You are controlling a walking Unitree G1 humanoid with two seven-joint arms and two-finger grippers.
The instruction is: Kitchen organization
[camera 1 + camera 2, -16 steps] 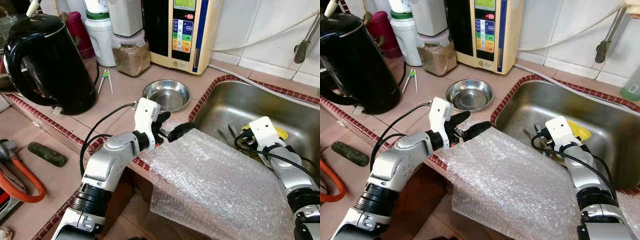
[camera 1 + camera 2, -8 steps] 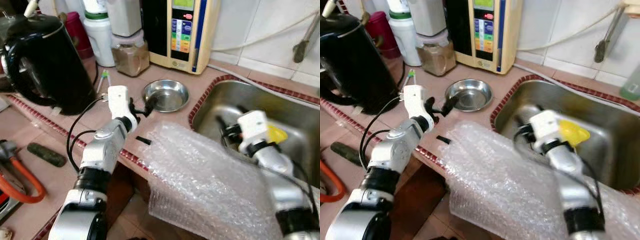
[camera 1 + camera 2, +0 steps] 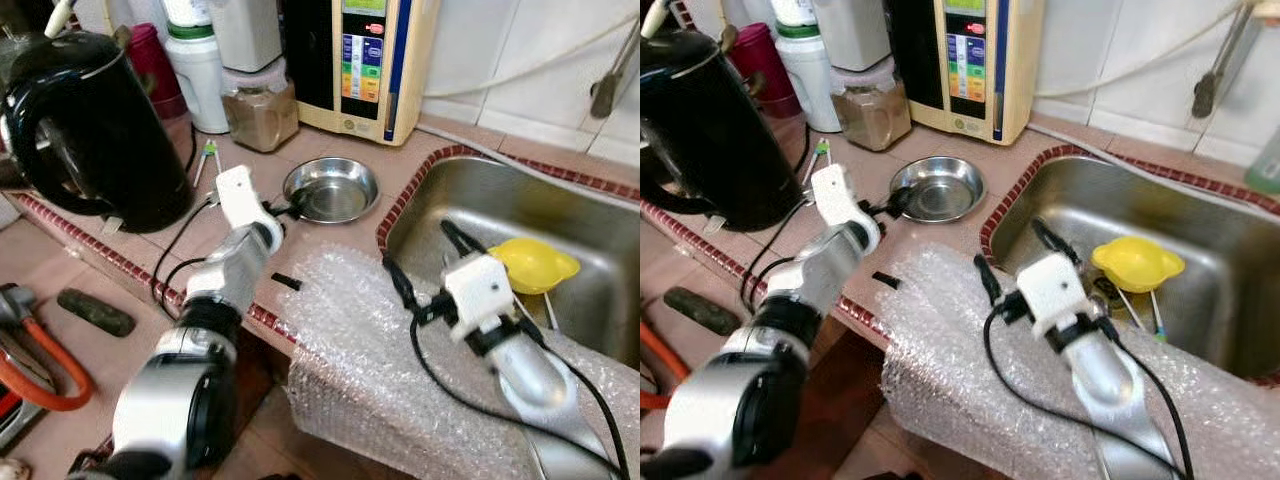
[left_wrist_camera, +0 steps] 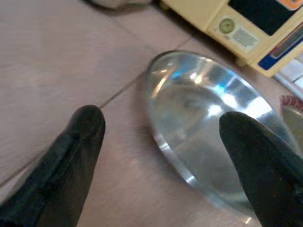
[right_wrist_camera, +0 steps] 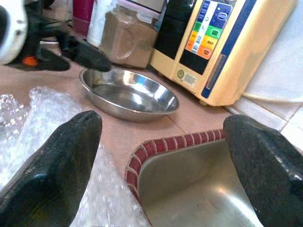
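A shallow steel bowl (image 3: 332, 190) sits on the tiled counter in front of the cream appliance. My left gripper (image 3: 285, 210) is open at the bowl's left rim; in the left wrist view its fingers (image 4: 85, 127) straddle the bowl (image 4: 208, 132) without closing on it. A sheet of bubble wrap (image 3: 400, 370) lies over the counter edge and hangs down. Above it, beside the sink (image 3: 470, 195), my right gripper (image 3: 427, 262) is open and empty. In the right wrist view it (image 5: 163, 124) faces the bowl (image 5: 128, 97).
A black kettle (image 3: 90, 130) stands at the left, with a brown-powder jar (image 3: 258, 110) and a white bottle (image 3: 195, 60) behind. The cream appliance (image 3: 375, 60) is against the wall. A yellow cup-like thing (image 3: 535, 265) lies in the sink. A small black piece (image 3: 287, 281) lies on the counter.
My left gripper left the bubble wrap's corner and moved over to the bowl's rim. My right arm swung left out of the sink to above the wrap.
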